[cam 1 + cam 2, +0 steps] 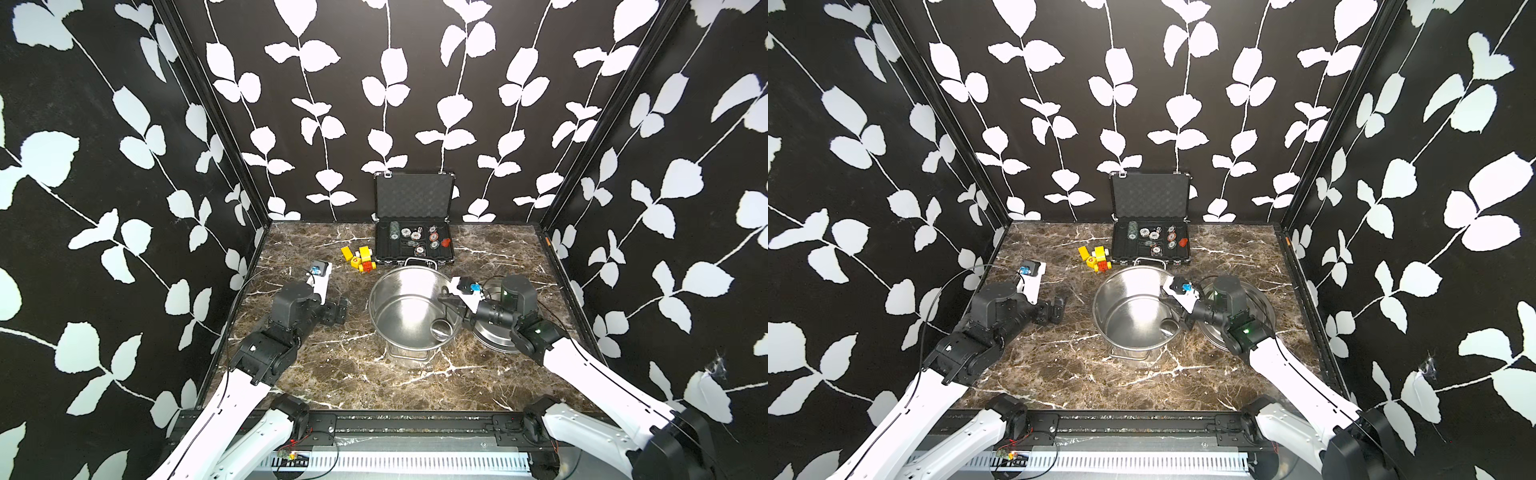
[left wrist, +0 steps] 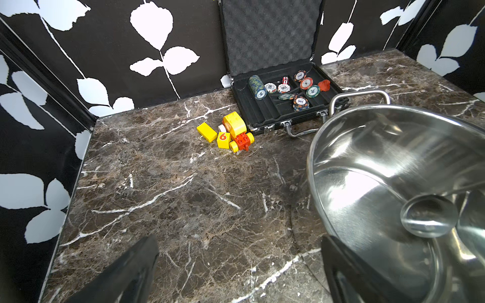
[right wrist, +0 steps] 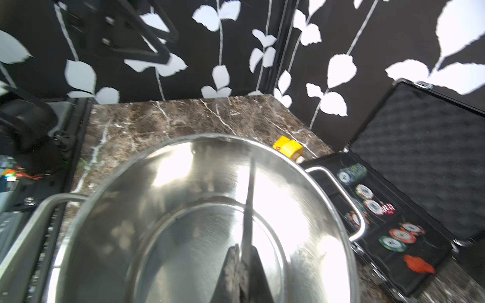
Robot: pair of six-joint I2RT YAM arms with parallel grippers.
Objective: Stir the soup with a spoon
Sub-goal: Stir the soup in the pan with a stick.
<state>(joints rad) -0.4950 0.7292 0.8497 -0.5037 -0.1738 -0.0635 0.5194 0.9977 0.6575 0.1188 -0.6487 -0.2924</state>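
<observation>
1. Right gripper (image 3: 245,251): clenched on the spoon (image 3: 249,199), pads pinching the thin handle edge-on. In both top views it hangs over the right side of the pot (image 1: 384,291) rim.
2. Spoon: the handle slants down from the right gripper into the pot. Its round bowl sits low inside, by the near-right wall, and the left wrist view shows it too.
3. Soup (image 1: 409,322): shows only as the pot's bare, shiny steel inside.
4. Pot: upright, mid-table (image 1: 353,374). It has two loop handles, one toward the back wall and one toward the front edge.
5. Left gripper (image 1: 340,309): released, jaws wide apart with only bare marble between them. It sits low over the table just left of the pot, not touching it.
6. Lid (image 1: 490,338): flat steel, lying on the table right of the pot, mostly under the right arm.
7. Case (image 1: 413,195): black, open, standing at the back wall behind the pot, with poker chips (image 1: 434,237) in its tray.
8. Toy blocks (image 1: 359,259): yellow and red, on the table just left of the case's front corner, well apart from both grippers.
</observation>
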